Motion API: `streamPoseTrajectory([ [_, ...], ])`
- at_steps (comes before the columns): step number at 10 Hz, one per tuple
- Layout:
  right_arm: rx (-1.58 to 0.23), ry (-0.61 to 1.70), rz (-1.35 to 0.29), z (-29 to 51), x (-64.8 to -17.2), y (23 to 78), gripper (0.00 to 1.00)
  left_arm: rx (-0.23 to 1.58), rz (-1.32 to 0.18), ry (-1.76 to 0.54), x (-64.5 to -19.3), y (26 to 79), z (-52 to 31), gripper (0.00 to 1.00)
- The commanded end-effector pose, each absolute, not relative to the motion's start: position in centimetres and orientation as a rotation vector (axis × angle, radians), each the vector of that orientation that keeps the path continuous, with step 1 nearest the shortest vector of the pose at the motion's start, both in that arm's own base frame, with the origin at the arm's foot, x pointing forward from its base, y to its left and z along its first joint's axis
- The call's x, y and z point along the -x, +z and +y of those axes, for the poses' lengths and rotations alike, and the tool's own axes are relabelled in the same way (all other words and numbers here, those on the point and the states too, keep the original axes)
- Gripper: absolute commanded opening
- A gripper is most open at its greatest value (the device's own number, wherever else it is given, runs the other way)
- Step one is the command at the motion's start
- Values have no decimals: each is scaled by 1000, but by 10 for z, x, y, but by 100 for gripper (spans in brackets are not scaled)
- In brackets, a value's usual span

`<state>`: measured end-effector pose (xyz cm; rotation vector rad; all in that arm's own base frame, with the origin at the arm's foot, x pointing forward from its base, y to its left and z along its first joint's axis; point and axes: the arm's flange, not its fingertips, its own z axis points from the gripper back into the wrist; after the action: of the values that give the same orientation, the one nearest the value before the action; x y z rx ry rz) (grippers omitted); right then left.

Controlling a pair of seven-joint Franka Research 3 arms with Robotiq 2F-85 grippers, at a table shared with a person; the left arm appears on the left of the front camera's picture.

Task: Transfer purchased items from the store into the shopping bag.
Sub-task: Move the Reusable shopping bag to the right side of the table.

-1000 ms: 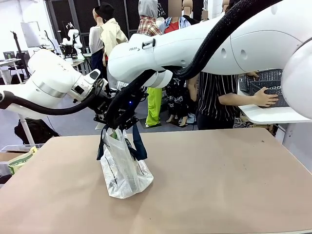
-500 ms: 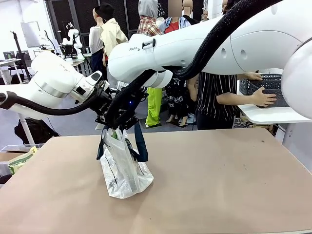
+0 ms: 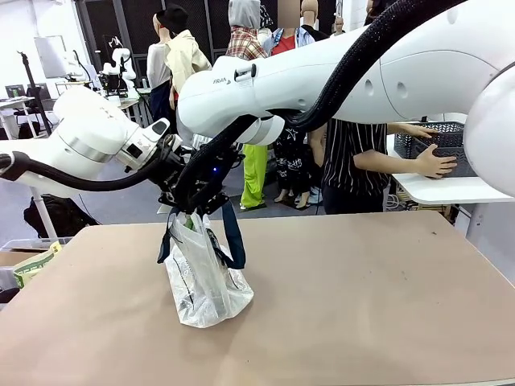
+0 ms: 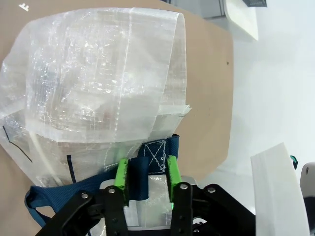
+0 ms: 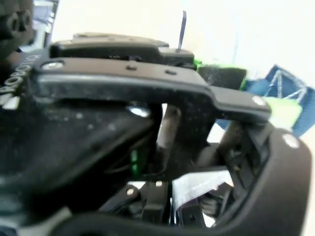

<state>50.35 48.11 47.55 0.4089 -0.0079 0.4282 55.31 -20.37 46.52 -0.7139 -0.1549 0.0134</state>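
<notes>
The shopping bag (image 3: 205,281), translucent white with navy strap handles, stands upright left of the table's middle. Both grippers meet at its top. My left gripper (image 3: 173,183) comes in from the left. In the left wrist view, the left gripper (image 4: 146,174) has its green pads pressed on a navy handle (image 4: 150,164) above the bag's open mouth (image 4: 98,88). My right gripper (image 3: 205,191) is shut at the bag's rim, and a navy handle loop (image 3: 233,237) hangs from it. A pale green shape (image 3: 188,221) shows just inside the bag's mouth; I cannot tell whether it is a purchased item.
A person in a striped top stands at the far right, with hands on a dark grey lattice basket (image 3: 438,141) on a white side table (image 3: 451,189). The brown table (image 3: 362,297) stretches to the right of the bag. A yellow-green package (image 3: 32,265) lies off the table's left edge.
The left gripper's jaws have kept the same gap on the handle, and the navy straps have swung slightly. The person's basket has shifted a little on the side table.
</notes>
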Motion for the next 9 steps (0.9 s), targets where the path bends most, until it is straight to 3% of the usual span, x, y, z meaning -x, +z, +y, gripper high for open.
streamPoseTrajectory([
  [1, -421, 459, -26, 492, -504, 479, 0, 706, -105, -26, -548, 462, -224, 12],
  [2, -420, 459, -26, 492, -504, 479, 0, 705, -107, -26, -548, 462, -224, 0],
  [9, -420, 460, -27, 491, -504, 478, 0, 689, -114, -14, -548, 462, -223, 0],
])
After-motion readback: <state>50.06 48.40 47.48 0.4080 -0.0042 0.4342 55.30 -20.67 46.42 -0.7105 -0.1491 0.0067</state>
